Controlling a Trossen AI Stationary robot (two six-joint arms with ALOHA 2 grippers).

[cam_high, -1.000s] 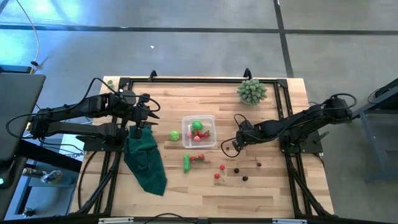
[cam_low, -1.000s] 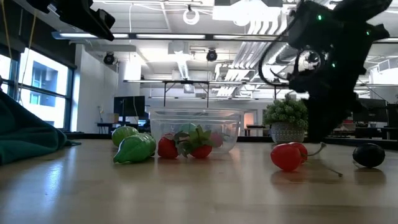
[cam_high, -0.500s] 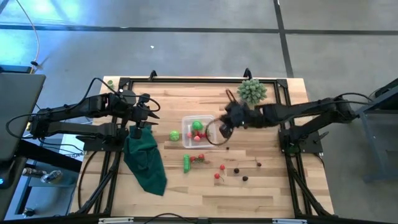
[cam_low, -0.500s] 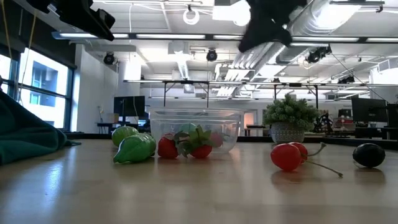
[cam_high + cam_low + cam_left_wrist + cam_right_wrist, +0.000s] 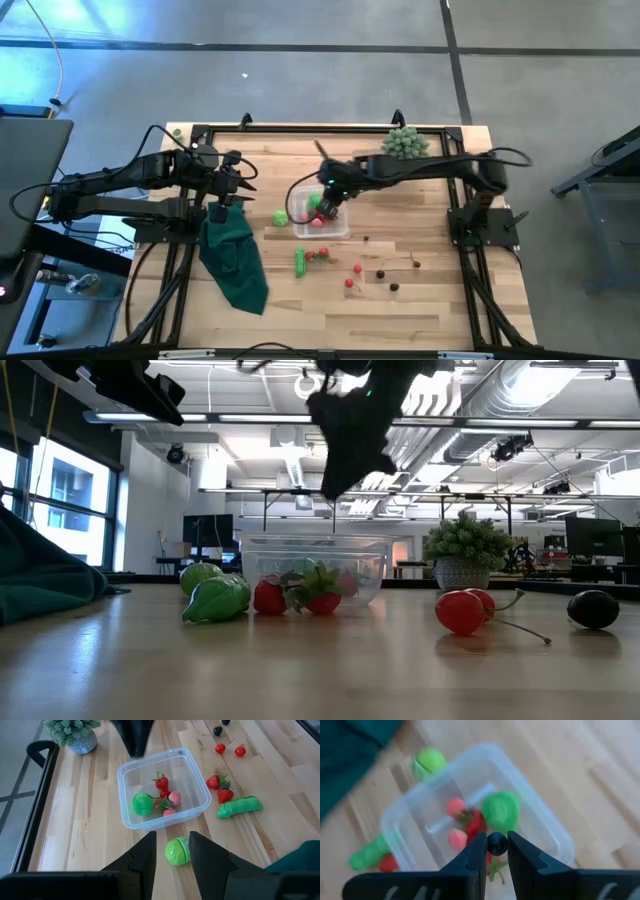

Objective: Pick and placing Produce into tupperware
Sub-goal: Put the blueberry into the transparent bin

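A dark berry [image 5: 496,843] is held above the container [image 5: 333,228] by the right gripper [image 5: 325,205].

The berry is pinched between the right gripper's fingertips [image 5: 476,851], directly over the clear container, which is seen in the middle of the table [image 5: 440,300]. Inside the container a green ball [image 5: 142,803], strawberries [image 5: 161,783] and pink pieces are seen. Just outside it, a green cabbage [image 5: 177,851] is seen beside its left wall, and a green pod [image 5: 300,262] with two strawberries lies in front of it. Two red cherries [image 5: 354,275] and two more dark berries [image 5: 387,279] are scattered farther toward the front right. The left gripper [image 5: 171,851] is kept well apart from the container, its fingers spread, above the green cloth [image 5: 236,259].
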